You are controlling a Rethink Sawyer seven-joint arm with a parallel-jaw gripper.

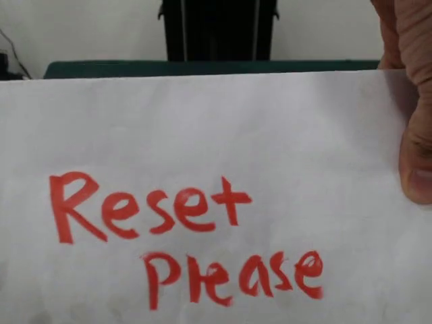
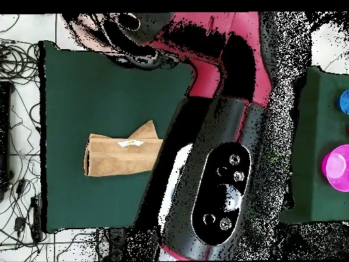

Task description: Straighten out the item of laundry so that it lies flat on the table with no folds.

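The orange-tan towel (image 2: 123,157) lies on the green table (image 2: 82,89) in the overhead view, folded over on itself. One corner is turned up at its top right, and the white label (image 2: 129,143) faces up. The red and black arm (image 2: 218,75) crosses the table's right side toward the top edge. Its gripper (image 2: 129,24) is only a dark shape there, well away from the towel. The front view shows neither towel nor gripper, only a strip of table (image 1: 202,67).
A person's hand (image 1: 415,135) holds a white paper sign (image 1: 216,135) reading "Reset Please" across the front view. The pedestal (image 1: 217,30) shows behind it. Overhead, a second green surface (image 2: 317,102) at right holds a pink bowl (image 2: 336,167). Cables (image 2: 17,68) lie left.
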